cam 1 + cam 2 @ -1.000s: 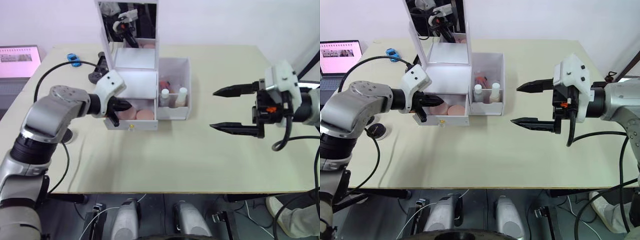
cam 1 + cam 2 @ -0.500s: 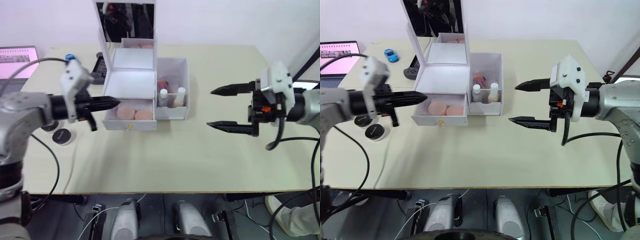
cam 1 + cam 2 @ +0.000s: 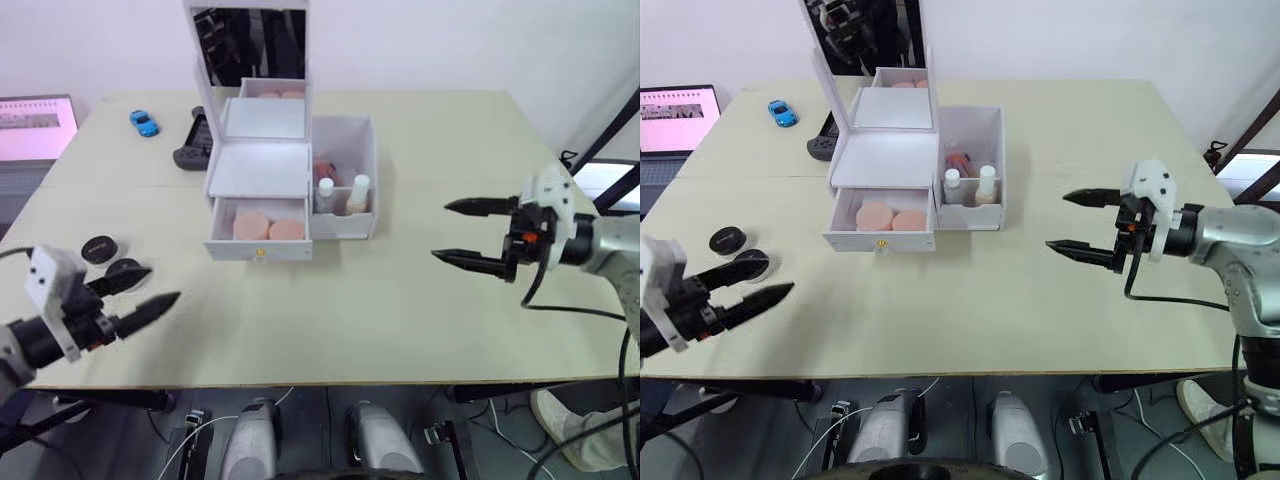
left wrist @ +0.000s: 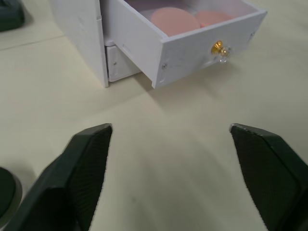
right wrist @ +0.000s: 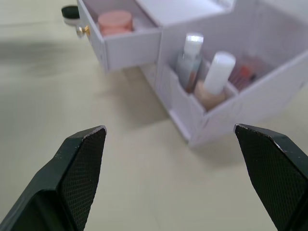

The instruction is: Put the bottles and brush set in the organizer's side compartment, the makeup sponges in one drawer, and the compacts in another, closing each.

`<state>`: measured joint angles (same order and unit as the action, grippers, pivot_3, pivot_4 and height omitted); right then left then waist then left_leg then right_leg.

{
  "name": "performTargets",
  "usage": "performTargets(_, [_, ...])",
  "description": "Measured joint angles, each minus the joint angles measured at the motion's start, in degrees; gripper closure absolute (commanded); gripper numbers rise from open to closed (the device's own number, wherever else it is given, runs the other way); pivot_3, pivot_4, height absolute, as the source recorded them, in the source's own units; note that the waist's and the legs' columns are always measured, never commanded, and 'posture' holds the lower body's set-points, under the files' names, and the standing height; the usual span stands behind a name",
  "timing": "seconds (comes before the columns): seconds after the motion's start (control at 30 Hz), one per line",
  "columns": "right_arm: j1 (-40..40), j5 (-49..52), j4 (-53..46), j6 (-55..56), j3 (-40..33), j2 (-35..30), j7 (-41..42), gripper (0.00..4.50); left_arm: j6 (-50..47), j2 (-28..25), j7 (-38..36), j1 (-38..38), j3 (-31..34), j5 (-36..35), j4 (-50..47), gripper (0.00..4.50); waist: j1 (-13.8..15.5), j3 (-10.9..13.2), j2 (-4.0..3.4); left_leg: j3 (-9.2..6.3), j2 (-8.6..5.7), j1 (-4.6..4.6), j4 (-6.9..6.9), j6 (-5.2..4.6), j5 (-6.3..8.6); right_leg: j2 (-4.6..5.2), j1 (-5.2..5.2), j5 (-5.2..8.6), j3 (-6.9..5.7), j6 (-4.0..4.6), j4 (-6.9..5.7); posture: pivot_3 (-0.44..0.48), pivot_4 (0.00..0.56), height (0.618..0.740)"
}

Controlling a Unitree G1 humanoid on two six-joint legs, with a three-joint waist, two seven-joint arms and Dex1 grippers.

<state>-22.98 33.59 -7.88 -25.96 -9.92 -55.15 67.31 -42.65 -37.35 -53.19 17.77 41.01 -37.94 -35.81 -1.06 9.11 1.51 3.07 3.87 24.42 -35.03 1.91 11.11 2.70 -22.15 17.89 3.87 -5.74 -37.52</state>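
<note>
The white organizer [image 3: 262,168] stands mid-table with its lower drawer [image 4: 192,45] pulled out and two pink makeup sponges [image 3: 268,226] inside. Two bottles [image 5: 211,77] stand in the side compartment [image 3: 362,138], with a reddish item behind them that I cannot identify. Two black round compacts [image 3: 110,258] lie on the table at the left. My left gripper [image 3: 160,285] hovers open and empty near the front left edge, just beside the compacts. Well right of the organizer, my right gripper [image 3: 440,232] hangs open and empty.
The organizer's mirrored lid [image 3: 250,40] stands upright at the back. A black controller [image 3: 193,142] and a blue toy car [image 3: 144,123] lie behind the organizer's left side. A laptop [image 3: 35,115] sits at the far left. Bare tabletop [image 3: 340,310] stretches between my grippers.
My left gripper has pulled out of the drawer, swung back to the front left edge and opened. My right gripper has drawn away to the right, still open.
</note>
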Motion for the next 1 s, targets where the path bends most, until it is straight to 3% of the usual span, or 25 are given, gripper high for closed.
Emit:
performTargets(0.07, [-1.1,0.5,-0.7,-0.4,0.2,0.0,0.5,0.0,1.0,3.1,1.5,2.8,-1.1,-0.9,-3.0,1.76,0.3,0.0,0.01,-0.02,-0.01,0.01,-0.01,0.0,0.0,0.03,0.04,0.0,0.0,0.01,0.04,0.0,0.15,0.737])
performTargets(0.1, [-1.9,0.6,-1.1,-0.9,0.5,0.0,0.9,0.0,1.4,4.9,2.6,4.1,-2.0,-1.5,-4.3,2.46,0.3,0.0,0.01,0.0,-0.03,0.01,-0.01,0.0,0.0,0.06,0.04,0.0,0.02,0.01,0.07,0.0,0.15,0.737])
performTargets(0.23, [-3.7,1.5,-2.2,-2.4,0.7,0.0,1.6,0.0,4.2,8.9,5.4,6.2,-6.7,-2.1,-8.0,4.37,0.2,0.0,0.01,0.0,-0.04,0.01,-0.02,0.0,0.0,0.07,0.09,0.0,0.02,0.02,0.13,0.0,0.15,0.737])
performTargets(0.4, [-5.2,3.2,-4.9,-5.3,0.9,0.0,2.3,0.0,9.4,13.3,11.4,3.2,-15.8,1.8,-8.6,4.45,0.3,0.0,-0.07,-0.03,-0.05,0.01,-0.03,0.0,0.0,0.01,0.12,0.0,0.03,0.02,0.18,0.0,0.15,0.737])
performTargets(0.6, [-6.5,9.0,-10.6,-10.4,0.4,-0.3,2.7,0.0,14.7,15.7,18.6,-3.0,-25.1,10.0,-2.3,4.45,0.1,0.0,-0.06,-0.04,-0.04,0.01,-0.03,-0.06,0.04,-0.04,0.13,-0.01,0.03,0.01,0.21,0.0,0.15,0.737])
performTargets(1.0, [-4.8,11.2,-14.6,-12.7,-1.0,-0.8,0.0,0.0,19.5,16.3,21.9,-19.7,-31.1,13.8,13.5,4.45,0.1,0.0,-0.05,-0.06,-0.07,0.04,-0.08,-0.13,0.07,-0.05,0.18,-0.04,0.02,-0.06,0.25,0.0,0.15,0.737])
